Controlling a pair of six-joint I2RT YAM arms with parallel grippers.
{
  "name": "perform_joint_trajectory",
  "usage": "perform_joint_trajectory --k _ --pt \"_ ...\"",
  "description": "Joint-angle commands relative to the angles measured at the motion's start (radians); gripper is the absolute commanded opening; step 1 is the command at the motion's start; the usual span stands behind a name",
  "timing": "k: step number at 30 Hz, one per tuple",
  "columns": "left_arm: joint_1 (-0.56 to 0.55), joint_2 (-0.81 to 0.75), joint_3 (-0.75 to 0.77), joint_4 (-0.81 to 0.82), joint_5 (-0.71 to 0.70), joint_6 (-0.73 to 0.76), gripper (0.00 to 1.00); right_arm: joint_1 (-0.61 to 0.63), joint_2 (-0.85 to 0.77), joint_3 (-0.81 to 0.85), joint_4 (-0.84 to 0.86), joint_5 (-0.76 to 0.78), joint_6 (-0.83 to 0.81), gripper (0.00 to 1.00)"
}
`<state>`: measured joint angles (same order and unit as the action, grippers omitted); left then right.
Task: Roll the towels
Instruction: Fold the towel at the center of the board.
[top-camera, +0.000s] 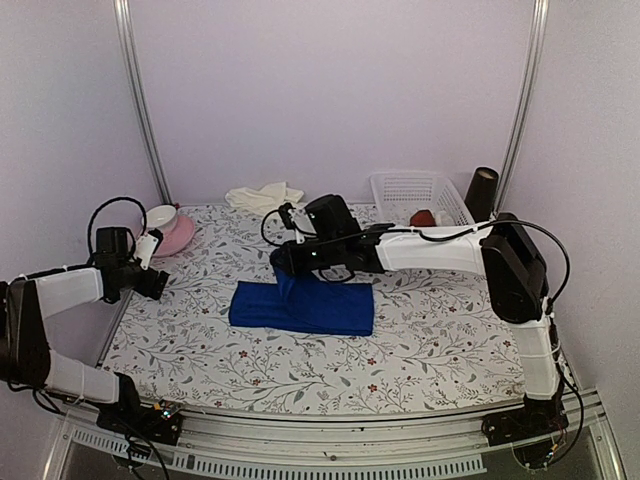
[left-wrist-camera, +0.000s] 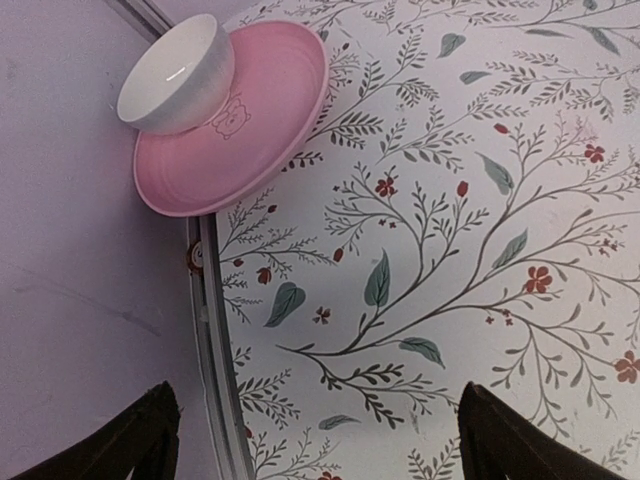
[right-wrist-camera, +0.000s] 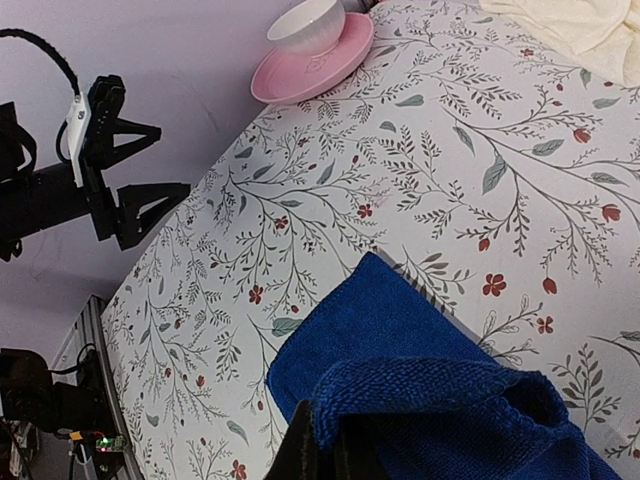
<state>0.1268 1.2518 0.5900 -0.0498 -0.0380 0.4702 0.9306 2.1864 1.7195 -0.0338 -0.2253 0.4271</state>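
Note:
The royal blue towel (top-camera: 310, 305) lies folded at the middle of the table, its far edge lifted. My right gripper (top-camera: 285, 262) is shut on that lifted edge; in the right wrist view the blue towel (right-wrist-camera: 400, 340) wraps over my fingertips (right-wrist-camera: 320, 450). The cream towel (top-camera: 262, 196) lies crumpled at the back of the table and shows in the right wrist view (right-wrist-camera: 585, 30). My left gripper (top-camera: 155, 285) is open and empty above the table's left edge, its fingers (left-wrist-camera: 150, 440) spread wide.
A white bowl (top-camera: 160, 217) sits on a pink plate (top-camera: 180, 237) at the back left, also in the left wrist view (left-wrist-camera: 260, 110). A white basket (top-camera: 418, 192) holds a dark red roll (top-camera: 422, 217). A dark cup (top-camera: 481, 192) stands beside it.

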Motion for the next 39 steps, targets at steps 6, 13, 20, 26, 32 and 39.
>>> perform_joint_trajectory --k 6,13,20,26,32,39 --pt "0.01 0.011 0.002 0.005 0.011 0.002 0.97 0.031 0.112 0.089 0.01 -0.036 -0.008 0.03" --pt "0.01 0.014 0.001 0.005 0.011 0.002 0.97 0.044 0.153 0.11 0.044 -0.043 0.006 0.09" --pt "0.01 0.017 0.001 0.008 0.015 0.002 0.97 0.053 0.241 0.16 0.054 -0.07 0.012 0.17" --pt "0.01 0.023 0.002 0.007 0.021 0.003 0.97 0.061 0.273 0.203 0.119 -0.182 0.014 0.36" --pt "0.009 0.027 0.017 -0.011 0.058 0.0 0.97 0.06 0.21 0.183 0.13 -0.178 -0.023 0.53" --pt "-0.053 -0.006 0.063 -0.068 0.213 0.029 0.97 0.021 -0.008 -0.017 0.091 -0.029 -0.093 0.56"
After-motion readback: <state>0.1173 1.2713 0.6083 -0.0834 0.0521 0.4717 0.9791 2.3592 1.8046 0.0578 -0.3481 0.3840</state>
